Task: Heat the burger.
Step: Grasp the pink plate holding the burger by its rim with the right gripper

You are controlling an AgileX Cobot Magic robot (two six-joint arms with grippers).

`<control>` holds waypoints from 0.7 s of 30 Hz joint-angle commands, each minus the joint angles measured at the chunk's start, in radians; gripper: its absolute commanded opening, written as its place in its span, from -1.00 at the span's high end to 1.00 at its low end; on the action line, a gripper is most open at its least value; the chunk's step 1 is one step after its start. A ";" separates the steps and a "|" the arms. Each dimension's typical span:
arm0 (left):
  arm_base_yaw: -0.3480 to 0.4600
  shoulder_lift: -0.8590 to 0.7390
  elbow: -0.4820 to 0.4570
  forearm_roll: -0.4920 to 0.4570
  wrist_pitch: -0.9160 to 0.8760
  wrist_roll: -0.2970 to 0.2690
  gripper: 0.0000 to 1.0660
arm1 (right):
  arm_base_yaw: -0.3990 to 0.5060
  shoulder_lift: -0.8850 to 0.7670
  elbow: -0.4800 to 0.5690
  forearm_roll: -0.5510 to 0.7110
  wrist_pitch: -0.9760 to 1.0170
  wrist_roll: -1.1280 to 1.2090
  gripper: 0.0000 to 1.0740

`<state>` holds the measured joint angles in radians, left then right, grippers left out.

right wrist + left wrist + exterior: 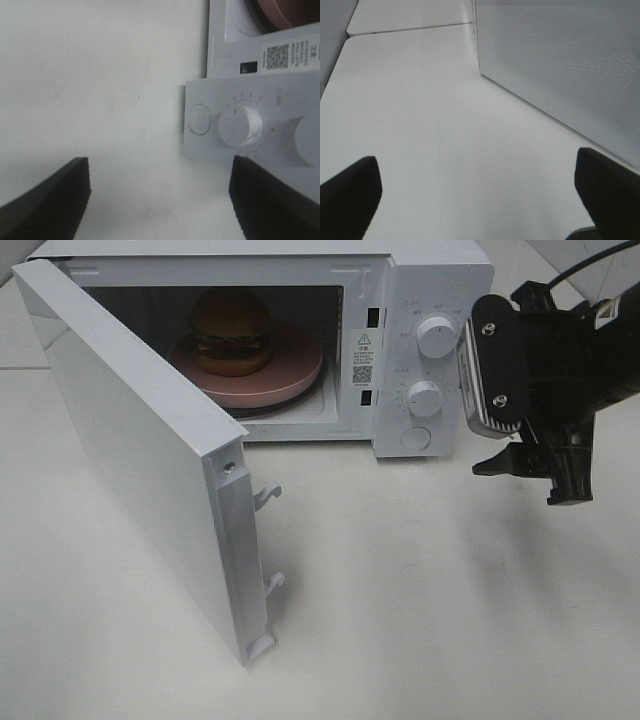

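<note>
The burger (231, 332) sits on a pink round plate (285, 375) inside the white microwave (420, 280), whose door (130, 450) stands swung wide open toward the front left. My right gripper (535, 468) hangs open above the table, just right of the control panel with two dials (436, 337) and a round button (415, 438). In the right wrist view its dark fingers (50, 205) frame the lower dial (240, 125) and the button (198, 120). My left gripper (480, 200) is open, with nothing between its fingers (350, 200), beside the dotted door panel (570, 65).
The white table (420, 600) spreads in front of the microwave. Latch hooks (266, 496) stick out of the door's free edge. A table seam (410, 27) runs at the far side in the left wrist view.
</note>
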<state>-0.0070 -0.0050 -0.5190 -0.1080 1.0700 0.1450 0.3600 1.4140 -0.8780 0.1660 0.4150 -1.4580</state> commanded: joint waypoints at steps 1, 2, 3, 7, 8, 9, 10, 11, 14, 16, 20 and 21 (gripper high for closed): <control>0.001 -0.005 0.003 -0.002 0.001 -0.005 -0.83 | 0.032 0.043 -0.057 -0.030 0.000 -0.042 -0.43; 0.001 -0.005 0.003 -0.002 0.001 -0.005 -0.83 | 0.055 0.071 -0.082 -0.046 0.000 -0.042 -0.43; 0.001 -0.005 0.003 -0.002 0.001 -0.005 -0.83 | 0.055 0.071 -0.082 -0.046 0.000 -0.042 -0.43; 0.001 -0.005 0.003 -0.002 0.001 -0.005 -0.83 | 0.103 0.119 -0.133 -0.066 -0.002 -0.052 -0.48; 0.001 -0.005 0.003 -0.002 0.001 -0.005 -0.83 | 0.103 0.119 -0.133 -0.066 -0.002 -0.052 -0.48; 0.001 -0.005 0.003 -0.002 0.001 -0.005 -0.83 | 0.127 0.145 -0.161 -0.080 -0.001 -0.053 -0.49; 0.001 -0.005 0.003 -0.002 0.001 -0.005 -0.83 | 0.127 0.145 -0.161 -0.080 -0.001 -0.053 -0.49; 0.001 -0.005 0.003 -0.002 0.001 -0.005 -0.83 | 0.146 0.169 -0.187 -0.081 -0.001 -0.053 -0.51; 0.001 -0.005 0.003 -0.002 0.001 -0.005 -0.83 | 0.173 0.210 -0.230 -0.087 0.001 -0.052 -0.53; 0.001 -0.005 0.003 -0.002 0.001 -0.005 -0.83 | 0.194 0.236 -0.261 -0.113 0.000 -0.040 -0.55; 0.001 -0.005 0.003 -0.002 0.001 -0.005 -0.83 | 0.226 0.310 -0.334 -0.178 -0.001 -0.014 -0.57; 0.001 -0.005 0.003 -0.002 0.001 -0.005 -0.83 | 0.226 0.310 -0.334 -0.178 -0.001 -0.014 -0.57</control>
<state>-0.0070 -0.0050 -0.5190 -0.1080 1.0700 0.1450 0.5760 1.7030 -1.1850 0.0150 0.4110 -1.4870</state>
